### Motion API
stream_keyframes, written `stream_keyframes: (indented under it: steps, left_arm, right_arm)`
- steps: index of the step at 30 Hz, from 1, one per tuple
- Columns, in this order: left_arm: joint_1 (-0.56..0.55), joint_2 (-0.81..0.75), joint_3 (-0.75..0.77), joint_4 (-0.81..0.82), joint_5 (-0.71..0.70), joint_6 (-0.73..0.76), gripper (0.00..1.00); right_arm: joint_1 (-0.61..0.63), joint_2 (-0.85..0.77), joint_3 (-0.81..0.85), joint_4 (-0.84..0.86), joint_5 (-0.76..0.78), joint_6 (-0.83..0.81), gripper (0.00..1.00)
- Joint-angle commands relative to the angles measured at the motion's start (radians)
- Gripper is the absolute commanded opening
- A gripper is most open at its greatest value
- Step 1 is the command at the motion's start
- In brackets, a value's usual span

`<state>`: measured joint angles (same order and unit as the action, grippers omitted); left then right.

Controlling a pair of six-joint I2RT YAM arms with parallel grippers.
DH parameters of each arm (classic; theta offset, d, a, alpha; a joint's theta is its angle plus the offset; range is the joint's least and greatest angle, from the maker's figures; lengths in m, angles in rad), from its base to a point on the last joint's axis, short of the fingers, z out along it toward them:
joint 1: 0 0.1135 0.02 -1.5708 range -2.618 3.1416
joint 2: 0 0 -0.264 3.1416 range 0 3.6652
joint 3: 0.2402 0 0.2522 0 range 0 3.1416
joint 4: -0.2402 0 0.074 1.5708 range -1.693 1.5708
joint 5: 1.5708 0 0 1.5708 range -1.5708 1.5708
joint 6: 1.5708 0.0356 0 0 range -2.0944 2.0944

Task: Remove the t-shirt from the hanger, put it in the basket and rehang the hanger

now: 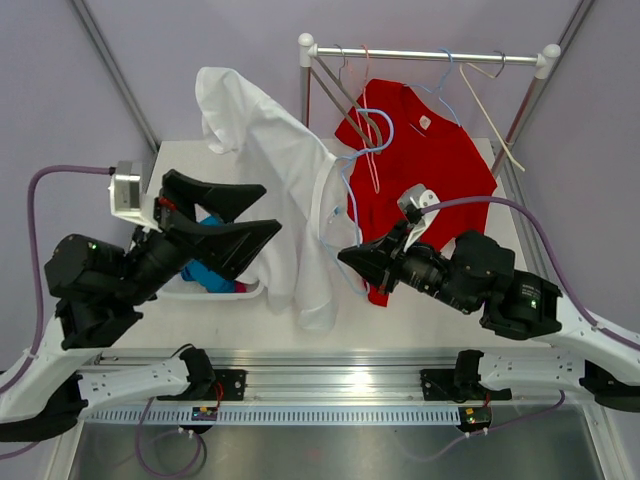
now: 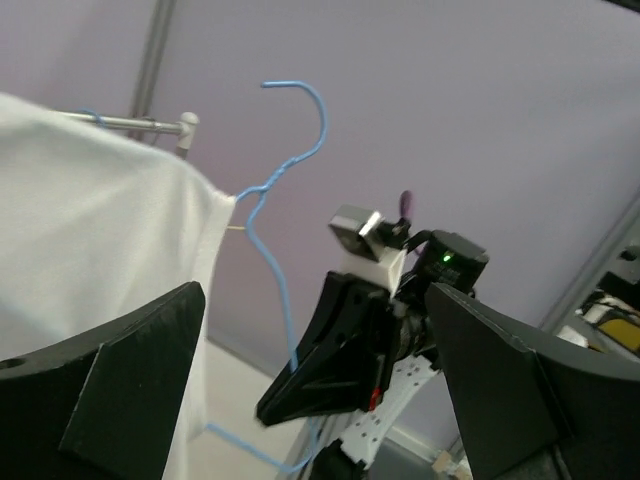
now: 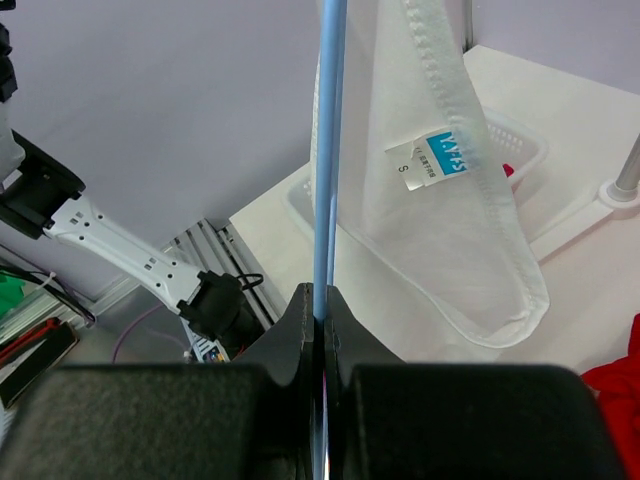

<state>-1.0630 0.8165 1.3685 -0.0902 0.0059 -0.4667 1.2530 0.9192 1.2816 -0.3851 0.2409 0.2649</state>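
Observation:
A white t-shirt (image 1: pixel 275 170) hangs partly on a light blue wire hanger (image 1: pixel 352 190) held off the rack above the table. My right gripper (image 1: pixel 350 258) is shut on the hanger's lower wire (image 3: pixel 326 200), with the shirt's collar and size label (image 3: pixel 440 160) just left of the wire. My left gripper (image 1: pixel 255 215) is open, its fingers (image 2: pixel 130 380) spread beside the shirt (image 2: pixel 90 220) without holding it. The hanger's hook (image 2: pixel 300 130) sticks up free past the shirt's edge. A red t-shirt (image 1: pixel 420 170) hangs on the rack.
A clothes rack (image 1: pixel 430 55) with several empty hangers stands at the back right. A white basket (image 1: pixel 190 292) holding blue and red cloth sits under my left arm. The table's front edge and rail run along the bottom.

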Motion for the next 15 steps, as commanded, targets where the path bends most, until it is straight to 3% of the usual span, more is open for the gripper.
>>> stream_keyframes:
  steps: [1, 6, 13, 15]
  left_arm:
    - [-0.002, -0.082, -0.023, -0.206, -0.137, 0.125, 0.99]
    - [0.000, -0.165, -0.180, -0.281, -0.427, 0.236, 0.99]
    - [-0.002, 0.002, -0.123, -0.276, -0.589, 0.381, 0.99]
    - [0.000, 0.061, -0.086, -0.234, -0.577, 0.414, 0.99]
  right_arm:
    - [-0.001, -0.054, 0.013, 0.104, 0.035, -0.023, 0.00]
    - [-0.001, -0.092, 0.030, 0.074, -0.021, -0.007, 0.00]
    - [-0.001, -0.102, 0.051, 0.049, -0.107, 0.014, 0.00]
    - [-0.001, -0.105, 0.045, 0.046, -0.120, 0.017, 0.00]
